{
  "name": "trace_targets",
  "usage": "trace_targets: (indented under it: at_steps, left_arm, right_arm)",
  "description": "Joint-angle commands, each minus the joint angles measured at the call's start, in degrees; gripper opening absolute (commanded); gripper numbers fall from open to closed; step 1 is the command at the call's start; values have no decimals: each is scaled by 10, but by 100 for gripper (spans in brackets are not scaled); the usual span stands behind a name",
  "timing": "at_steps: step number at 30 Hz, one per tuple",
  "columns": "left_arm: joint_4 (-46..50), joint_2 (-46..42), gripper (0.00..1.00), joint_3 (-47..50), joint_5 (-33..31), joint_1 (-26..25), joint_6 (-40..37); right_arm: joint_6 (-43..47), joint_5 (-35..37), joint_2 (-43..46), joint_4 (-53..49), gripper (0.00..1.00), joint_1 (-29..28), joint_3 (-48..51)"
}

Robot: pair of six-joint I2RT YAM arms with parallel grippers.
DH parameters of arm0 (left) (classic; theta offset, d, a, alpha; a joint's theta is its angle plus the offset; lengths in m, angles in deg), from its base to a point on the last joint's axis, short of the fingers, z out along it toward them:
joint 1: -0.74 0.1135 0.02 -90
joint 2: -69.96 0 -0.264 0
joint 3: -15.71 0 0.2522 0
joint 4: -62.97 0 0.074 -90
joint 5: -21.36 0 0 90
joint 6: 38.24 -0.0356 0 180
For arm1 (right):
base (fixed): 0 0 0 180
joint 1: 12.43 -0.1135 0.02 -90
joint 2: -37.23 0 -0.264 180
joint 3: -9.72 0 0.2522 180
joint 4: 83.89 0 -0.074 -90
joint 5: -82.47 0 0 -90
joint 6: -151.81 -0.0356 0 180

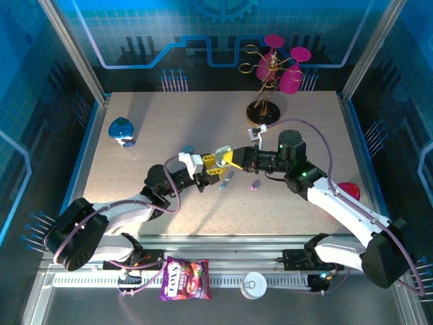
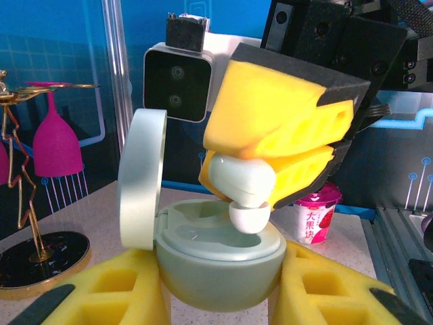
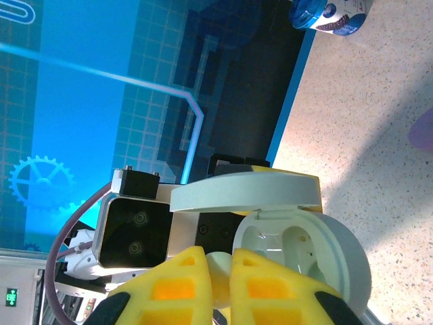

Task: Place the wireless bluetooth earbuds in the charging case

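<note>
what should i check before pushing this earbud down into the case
1. Charging case clamped in the left end effector: ok.
2. Lid swung open, off the earbud's path: ok.
3. Earbud pinched in the right end effector: ok.
4. Earbud tip over the case's recess: ok.
5. Earbud turned to match the socket's shape: cannot tell.

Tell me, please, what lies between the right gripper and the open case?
A whitish earbud, pinched in the right gripper, with its tip just above or in the well of the case. The left wrist view shows it best.
</note>
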Motion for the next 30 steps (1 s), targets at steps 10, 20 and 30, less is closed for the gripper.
trace_targets:
  at_steps: [10,20,30]
  left_arm:
    - [-23,4,22,-19,4,-5,-15]
    - [-27,2,22,-24,9,-6,-10]
    - [-30,7,22,-31,15,-8,-6]
  right_arm:
    - [69,58,-12,-99,9,-34,-47]
    - [115,101,-4,-192,17,-44,-65]
    - [142,125,-9,-229,23,-47,-85]
